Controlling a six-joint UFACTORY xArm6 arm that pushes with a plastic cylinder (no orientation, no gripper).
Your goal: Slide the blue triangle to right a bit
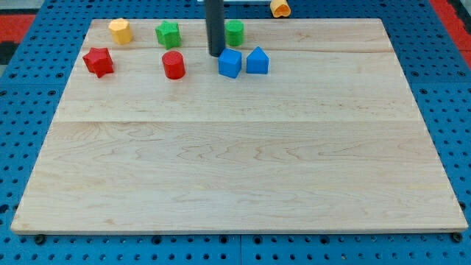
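Note:
The blue triangle block [257, 60] lies near the view's top, right of centre, on the wooden board [235, 162]. A blue cube [229, 63] stands just left of it, with a small gap between them. My tip [215, 54] stands just left of and slightly above the blue cube, close to it; I cannot tell if it touches. The rod rises out of the view's top.
A red cylinder [174, 65] and a red star [98, 61] lie to the left. A yellow block [121, 31], a green star-like block [168, 34] and a green block [234, 32] sit along the top. A yellow-orange block [280, 8] lies off the board.

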